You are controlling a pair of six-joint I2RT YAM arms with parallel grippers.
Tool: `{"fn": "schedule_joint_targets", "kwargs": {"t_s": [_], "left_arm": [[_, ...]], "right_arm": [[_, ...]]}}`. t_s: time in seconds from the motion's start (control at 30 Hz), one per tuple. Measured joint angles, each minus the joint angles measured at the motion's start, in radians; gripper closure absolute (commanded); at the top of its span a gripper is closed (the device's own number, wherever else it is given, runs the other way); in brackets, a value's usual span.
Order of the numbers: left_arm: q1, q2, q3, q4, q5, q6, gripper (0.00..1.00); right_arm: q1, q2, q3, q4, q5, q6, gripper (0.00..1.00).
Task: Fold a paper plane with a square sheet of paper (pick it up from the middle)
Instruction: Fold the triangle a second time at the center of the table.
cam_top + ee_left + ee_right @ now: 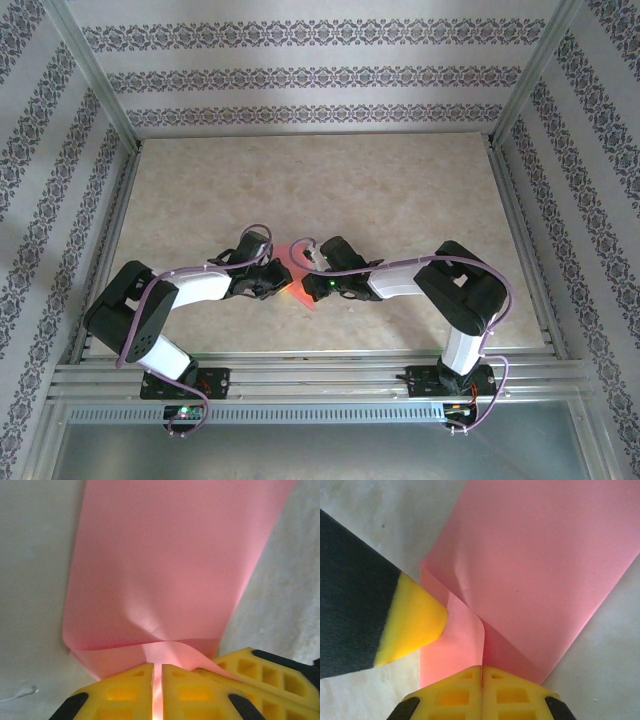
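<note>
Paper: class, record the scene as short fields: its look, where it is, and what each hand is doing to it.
Paper: pink, plain, partly folded, one flap bent over near the hands
Place: between both hands, front middle of the table
Left hand: slightly open over the sheet's near edge
Right hand: shut on the bent flap's edge
Plane: not yet formed

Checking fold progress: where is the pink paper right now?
Top view: the pink paper sits at the front centre of the table, gripped by the right gripper, with the left gripper slightly open over it.
</note>
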Motion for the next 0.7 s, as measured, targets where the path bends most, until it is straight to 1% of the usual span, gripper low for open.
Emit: {"fn": "schedule_joint_targets", "kwargs": {"t_s": [0.17, 0.3, 0.37, 0.43, 0.57, 0.6, 0.7], "left_arm": [[0.0, 0.005, -0.007, 0.003, -0.004, 0.0, 0.89], [0.0, 0.007, -0.009, 0.006, -0.008, 0.0, 0.89], [0.0, 0.008, -0.008, 0.008, -0.01, 0.0, 0.89], [0.0, 0.01, -0.008, 0.008, -0.01, 0.0, 0.9], [0.0, 0.013, -0.008, 0.01, -0.01, 0.0, 0.9], [0.0, 0.013, -0.008, 0.01, -0.01, 0.0, 0.9], [0.0, 0.014, -0.007, 0.01, -0.01, 0.0, 0.9]], "right_arm": [[0.0, 0.002, 0.003, -0.003, 0.0, 0.0, 0.96], [-0.002, 0.002, 0.005, -0.007, -0.003, 0.002, 0.93], [-0.007, 0.002, 0.008, -0.016, -0.008, 0.011, 0.86], [-0.014, -0.003, 0.01, -0.027, -0.02, 0.03, 0.76], [-0.05, -0.068, 0.01, -0.088, -0.029, 0.089, 0.58], [-0.064, -0.098, 0.01, -0.108, -0.026, 0.104, 0.55], [-0.092, -0.198, 0.01, -0.152, -0.009, 0.132, 0.54]]}}
